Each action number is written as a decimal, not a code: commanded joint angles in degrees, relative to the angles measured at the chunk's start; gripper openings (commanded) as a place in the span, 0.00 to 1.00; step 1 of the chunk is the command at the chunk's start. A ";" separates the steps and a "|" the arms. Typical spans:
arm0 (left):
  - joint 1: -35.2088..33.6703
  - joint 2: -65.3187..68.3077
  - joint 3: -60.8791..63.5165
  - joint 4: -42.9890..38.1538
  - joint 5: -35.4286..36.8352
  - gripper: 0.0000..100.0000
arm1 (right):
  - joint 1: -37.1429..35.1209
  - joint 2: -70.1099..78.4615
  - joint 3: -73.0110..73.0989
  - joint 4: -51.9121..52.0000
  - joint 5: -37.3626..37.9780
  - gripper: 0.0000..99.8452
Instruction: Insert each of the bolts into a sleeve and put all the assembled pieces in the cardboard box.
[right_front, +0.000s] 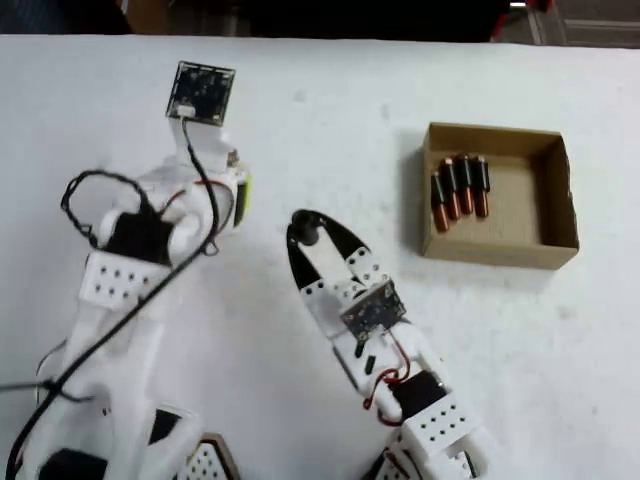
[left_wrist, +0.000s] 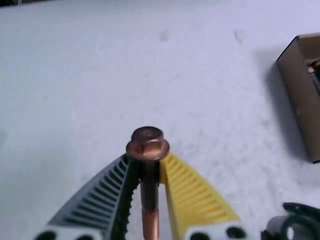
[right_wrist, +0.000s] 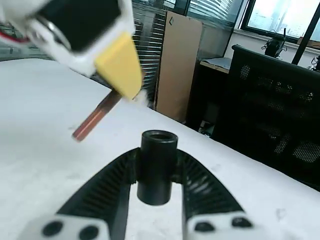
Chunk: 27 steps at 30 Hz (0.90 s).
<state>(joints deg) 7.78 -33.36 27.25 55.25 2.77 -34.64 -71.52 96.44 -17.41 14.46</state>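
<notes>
- Currently the left gripper (left_wrist: 147, 161) is clamping a copper bolt (left_wrist: 148, 142) by its shank.
- The right gripper (right_wrist: 157, 159) is pinching a black sleeve (right_wrist: 157, 172) upright, near the bolt's free end.
- Four assembled pieces (right_front: 460, 188) are lying side by side in the cardboard box (right_front: 552, 215), well apart from both grippers.

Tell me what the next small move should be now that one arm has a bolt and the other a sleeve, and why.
Probably swing the left gripper so the tip of the bolt lines up with the open end of the sleeve. The bolt hangs tilted and apart from the sleeve, which the right gripper holds, so it cannot slide in yet.
</notes>
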 joint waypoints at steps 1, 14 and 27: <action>2.33 -8.66 -2.64 -5.19 0.70 0.02 | 0.92 -1.10 0.53 -1.54 -0.35 0.02; 11.21 -23.34 11.25 -21.10 0.70 0.02 | 0.84 -1.01 0.53 0.57 -0.26 0.02; 12.97 -34.07 25.58 -31.38 10.02 0.02 | 0.66 -1.01 0.53 0.57 -0.26 0.02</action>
<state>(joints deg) 20.53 -64.84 53.36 26.33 7.60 -34.20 -71.52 96.44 -16.88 14.46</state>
